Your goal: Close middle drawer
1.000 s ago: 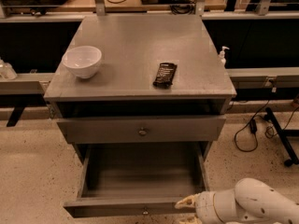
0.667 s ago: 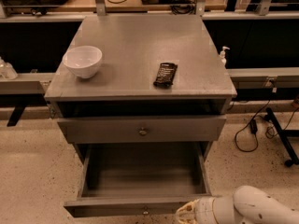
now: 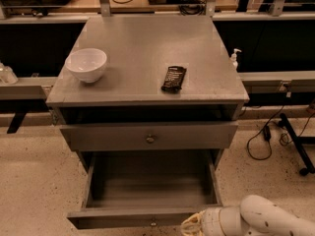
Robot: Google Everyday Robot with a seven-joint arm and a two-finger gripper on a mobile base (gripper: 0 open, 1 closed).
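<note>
The middle drawer (image 3: pixel 125 218) is pulled far out of the grey cabinet (image 3: pixel 147 43). Its deep box is empty and its low flat front with a small round knob (image 3: pixel 153 223) sits at the bottom of the camera view. My gripper (image 3: pixel 190 226), on a white arm (image 3: pixel 268 221), is at the bottom edge of the view. It is right at the right half of the drawer's front, just right of the knob. I cannot tell whether it touches the front.
A taller drawer front (image 3: pixel 147 136) above stands slightly out. On the cabinet top are a white bowl (image 3: pixel 86 64) and a dark snack packet (image 3: pixel 174 78). A pump bottle (image 3: pixel 235 58) stands behind on the right. Cables (image 3: pixel 263 139) and a stand foot lie on the floor at right.
My gripper and arm have moved left and lower along the drawer front, closer to the knob. The drawer has not visibly moved.
</note>
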